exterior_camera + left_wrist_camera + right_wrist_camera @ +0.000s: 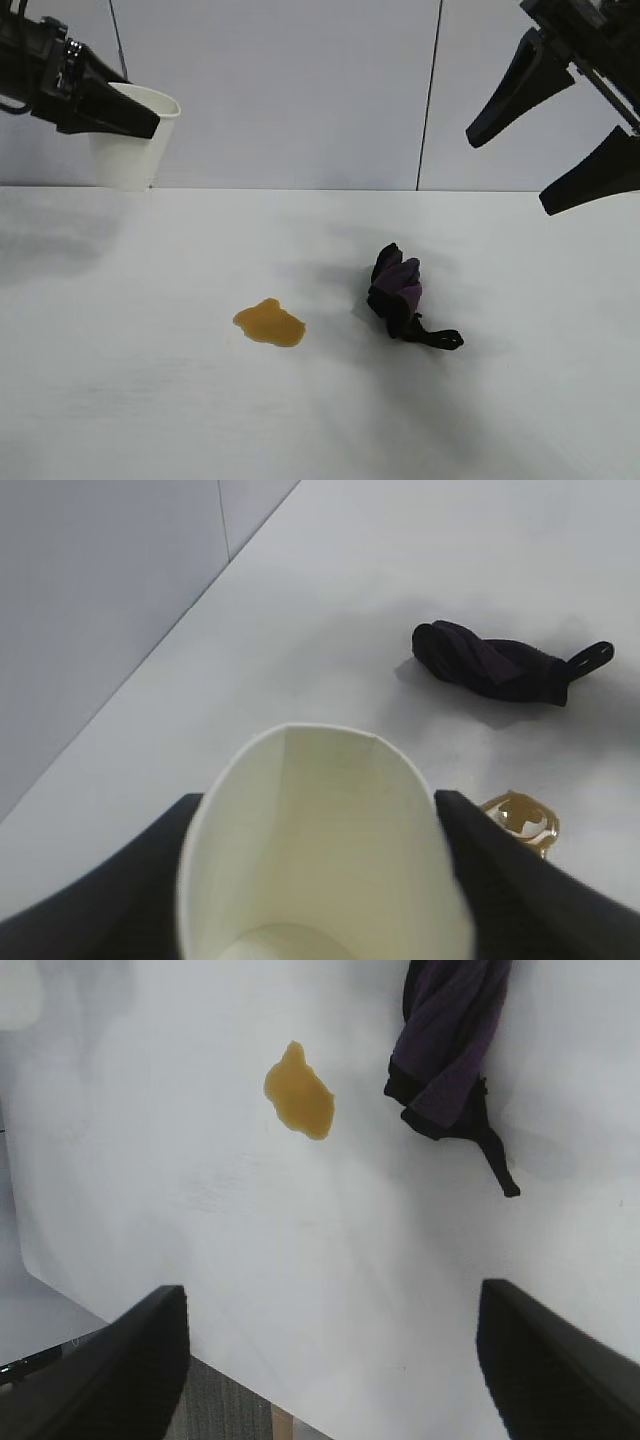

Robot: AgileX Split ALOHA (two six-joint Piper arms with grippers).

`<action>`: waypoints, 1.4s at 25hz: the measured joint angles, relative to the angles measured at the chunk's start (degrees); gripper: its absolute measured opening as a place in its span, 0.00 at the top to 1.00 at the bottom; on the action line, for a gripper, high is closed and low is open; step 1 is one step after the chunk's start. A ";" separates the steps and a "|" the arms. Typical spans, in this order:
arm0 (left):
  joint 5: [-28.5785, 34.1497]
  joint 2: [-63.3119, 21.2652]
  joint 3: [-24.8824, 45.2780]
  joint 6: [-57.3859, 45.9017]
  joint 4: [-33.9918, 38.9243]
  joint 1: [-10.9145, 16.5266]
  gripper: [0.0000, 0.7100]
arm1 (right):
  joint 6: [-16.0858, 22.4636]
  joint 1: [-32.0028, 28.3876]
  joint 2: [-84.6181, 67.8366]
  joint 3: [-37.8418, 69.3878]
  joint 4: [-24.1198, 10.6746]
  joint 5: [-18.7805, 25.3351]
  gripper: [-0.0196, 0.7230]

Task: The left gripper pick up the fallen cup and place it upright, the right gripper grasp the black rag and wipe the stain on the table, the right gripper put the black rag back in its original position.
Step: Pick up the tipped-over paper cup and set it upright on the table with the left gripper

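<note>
At ten o'clock of the exterior view, the left gripper (140, 115) clamps the white paper cup (128, 150) between its two black fingers (520, 890), one on either side of the whole cup, mouth up and base at the table's far edge; whether the base touches, I cannot tell. Up at two o'clock the right gripper (545, 165) hangs with jaws spread wide and nothing between them. On the white table (120, 400), the amber stain (269, 323) lies near the centre, and the black rag (400, 295), black and purple with a strap loop, sits at its three o'clock, apart from it.
</note>
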 joint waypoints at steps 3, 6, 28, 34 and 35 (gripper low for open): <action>-0.49 0.00 3.09 4.38 -3.96 1.12 0.37 | 0.00 0.00 0.00 0.00 0.00 0.00 0.24; -1.83 0.00 6.00 8.09 -7.49 2.23 0.37 | 0.00 0.00 0.00 0.00 0.00 0.00 0.24; -4.03 6.67 16.14 22.62 -19.97 2.83 0.37 | 0.00 0.00 0.00 0.00 0.02 0.00 0.24; -4.03 7.07 18.01 27.14 -21.83 2.83 0.37 | 0.00 0.00 0.00 0.00 0.02 0.00 0.24; -4.03 7.21 18.05 27.31 -21.94 2.83 0.37 | 0.00 0.00 0.00 0.00 0.02 0.00 0.24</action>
